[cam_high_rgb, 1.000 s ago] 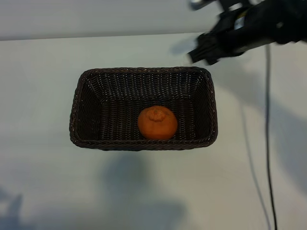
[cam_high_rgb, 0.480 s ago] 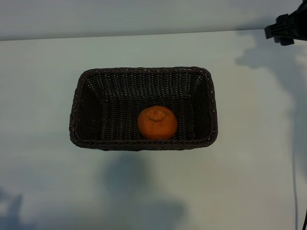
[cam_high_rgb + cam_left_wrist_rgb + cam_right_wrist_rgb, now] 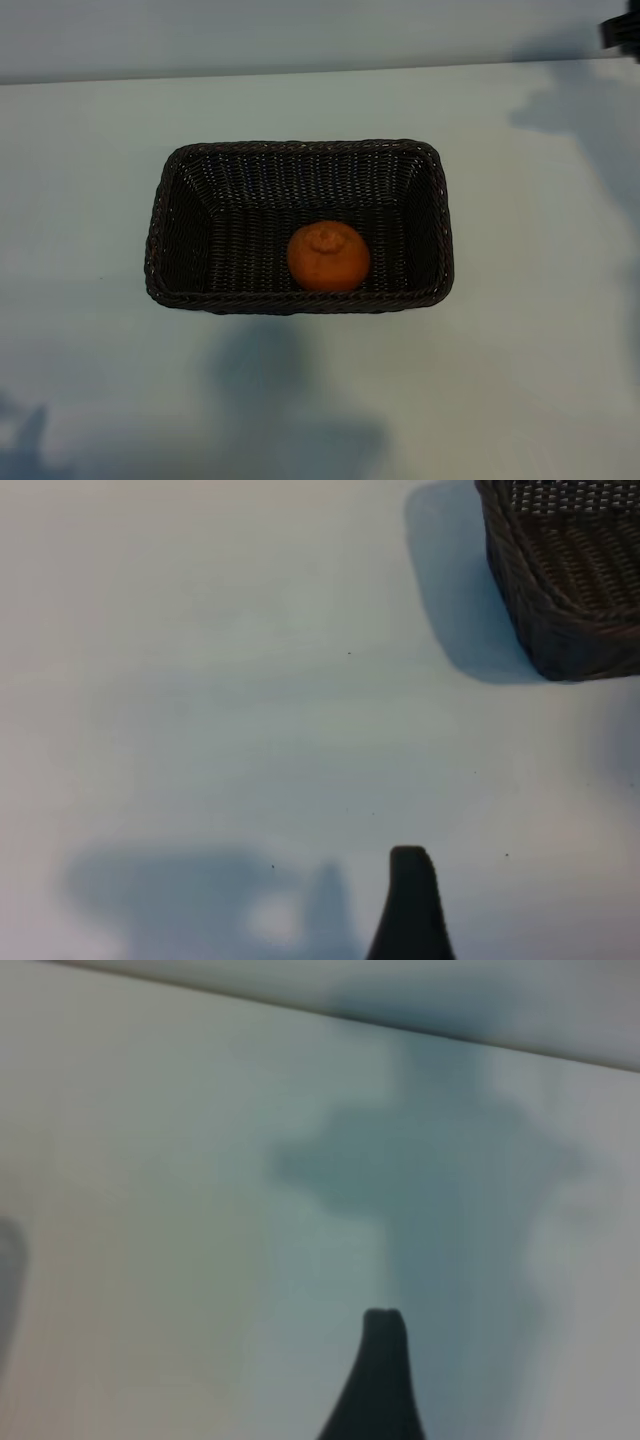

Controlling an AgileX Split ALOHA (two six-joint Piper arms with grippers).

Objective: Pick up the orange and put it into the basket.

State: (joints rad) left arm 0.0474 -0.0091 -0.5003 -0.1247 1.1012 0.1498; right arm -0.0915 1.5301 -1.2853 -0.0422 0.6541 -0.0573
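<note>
The orange (image 3: pixel 328 257) lies inside the dark brown wicker basket (image 3: pixel 300 146), against the front wall, stem end up. Nothing touches either one. Only a dark bit of my right arm (image 3: pixel 626 34) shows at the exterior view's top right corner, far from the basket. In the right wrist view one dark finger (image 3: pixel 382 1360) hangs over bare table with nothing by it. The left arm is outside the exterior view. In its wrist view a single dark finger (image 3: pixel 410 890) stands over bare table, with a corner of the basket (image 3: pixel 570 580) some way off. Both grippers are open and hold nothing.
The basket stands in the middle of a pale tabletop (image 3: pixel 90 380). The table's back edge (image 3: pixel 250 74) meets a light wall. Arm shadows fall on the table at the front and at the far right.
My right arm has drawn back from above the basket's back right corner to the top right, almost out of the exterior view. The orange and basket have not moved.
</note>
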